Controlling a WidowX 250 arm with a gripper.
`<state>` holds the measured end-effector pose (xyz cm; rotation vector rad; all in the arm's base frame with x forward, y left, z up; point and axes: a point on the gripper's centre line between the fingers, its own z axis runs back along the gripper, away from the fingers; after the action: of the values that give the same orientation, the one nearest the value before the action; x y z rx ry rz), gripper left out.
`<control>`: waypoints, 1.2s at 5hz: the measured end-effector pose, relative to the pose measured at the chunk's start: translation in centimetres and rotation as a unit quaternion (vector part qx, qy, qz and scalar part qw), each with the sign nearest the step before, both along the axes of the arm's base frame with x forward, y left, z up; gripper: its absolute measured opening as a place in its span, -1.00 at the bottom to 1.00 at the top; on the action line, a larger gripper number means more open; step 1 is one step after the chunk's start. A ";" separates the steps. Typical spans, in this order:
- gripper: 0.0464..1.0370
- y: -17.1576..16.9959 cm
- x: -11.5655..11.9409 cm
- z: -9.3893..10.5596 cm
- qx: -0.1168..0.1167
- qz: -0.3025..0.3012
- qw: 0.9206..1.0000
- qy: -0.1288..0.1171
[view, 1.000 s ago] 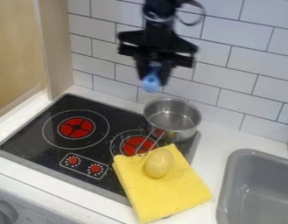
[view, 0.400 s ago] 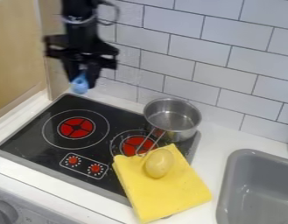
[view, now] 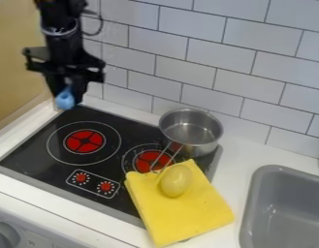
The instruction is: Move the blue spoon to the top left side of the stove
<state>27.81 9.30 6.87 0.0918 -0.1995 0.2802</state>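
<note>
Camera view: where to look for the blue spoon [view: 65, 100]?

— Look above the back left corner of the stove [view: 29, 150]. Find the spoon pinched between the jaws of the gripper [view: 68, 92], with the rounded blue end directed downward.

— And for the containers?

— First, refer to the metal pot [view: 199, 148]. Locate at the back right of the stove, upright, open at the top. View the grey metal bottom inside. Trace the wire handle [view: 163, 161] from the pot toward the front left, down to the yellow cloth [view: 187, 218].

— Second container?

— Refer to the grey sink [view: 284, 203], set into the white counter [view: 234, 164] at right. View the smooth grey basin inside, with light reflected low down.

— And on the cloth?

— Note one yellowish potato [view: 176, 180], resting near the back edge, outside the pot.
</note>
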 end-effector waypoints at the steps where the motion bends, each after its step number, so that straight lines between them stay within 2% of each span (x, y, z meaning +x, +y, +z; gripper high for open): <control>1: -0.45 0.6 0.0 -1.9 -0.008 0.002 1.000 0.015; 3: -0.45 2.5 0.0 -4.9 -0.024 0.019 0.999 0.043; 4: -0.45 3.3 1.0 -5.4 -0.023 0.016 0.999 0.044; 5: -0.31 3.9 2.4 -5.9 -0.025 0.016 0.999 0.042; 6: 0.31 4.0 2.7 -5.7 -0.025 0.025 0.998 0.044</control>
<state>30.49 13.33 1.14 0.0597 -0.1037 0.3309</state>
